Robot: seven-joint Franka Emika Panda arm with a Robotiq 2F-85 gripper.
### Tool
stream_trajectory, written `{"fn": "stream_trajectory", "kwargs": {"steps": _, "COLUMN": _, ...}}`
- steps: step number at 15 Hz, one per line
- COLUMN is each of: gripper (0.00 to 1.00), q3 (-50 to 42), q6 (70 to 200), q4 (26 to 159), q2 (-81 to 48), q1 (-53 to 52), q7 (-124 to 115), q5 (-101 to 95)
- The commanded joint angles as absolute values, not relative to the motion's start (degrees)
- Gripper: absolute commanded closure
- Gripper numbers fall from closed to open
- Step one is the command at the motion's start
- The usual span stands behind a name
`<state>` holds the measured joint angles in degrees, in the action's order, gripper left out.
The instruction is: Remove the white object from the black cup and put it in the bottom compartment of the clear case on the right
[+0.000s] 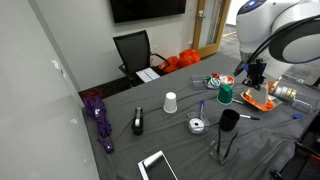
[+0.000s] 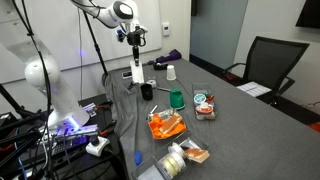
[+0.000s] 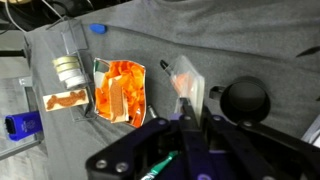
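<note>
White rounded piece is seen in the wrist view; the claw [image 3: 195,122], hanging above the grey tabletop [image 3: 200,40], is clenched. It is judged to be between the claw's jaws: light, rigid, best pinched across its sides.

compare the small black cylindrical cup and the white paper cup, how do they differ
The black cup is dark; the white paper cup is pale. The black cup stands near the green cup-like thing; the white paper cup stands nearer the purple thing. Both are small and stand on the grey table.
</note>
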<state>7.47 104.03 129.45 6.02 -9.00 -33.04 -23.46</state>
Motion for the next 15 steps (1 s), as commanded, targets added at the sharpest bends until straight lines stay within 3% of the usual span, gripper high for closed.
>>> {"fn": "stream_trajectory", "kwargs": {"steps": 1, "gripper": 0.98, "q3": 7.29, "q6": 102.85, "q4": 132.43, "q2": 9.08, "q1": -7.01, "q7": -26.19, "q5": -29.56}}
{"fn": "stream_trajectory", "kwargs": {"steps": 7, "gripper": 0.98, "q3": 4.42, "q6": 108.36, "q4": 139.05, "q2": 12.87, "q1": -4.29, "q7": -16.37, "q5": -38.51}}
{"fn": "stream_trajectory", "kwargs": {"steps": 12, "gripper": 0.98, "q3": 1.28, "q6": 122.46, "q4": 148.21, "q2": 15.76, "q1": -1.61, "q7": -15.6, "q5": -45.19}}
{"fn": "stream_trajectory", "kwargs": {"steps": 15, "gripper": 0.92, "q3": 2.39, "q6": 118.8, "q4": 144.94, "q2": 13.12, "q1": -1.85, "q7": -17.16, "q5": -43.03}}
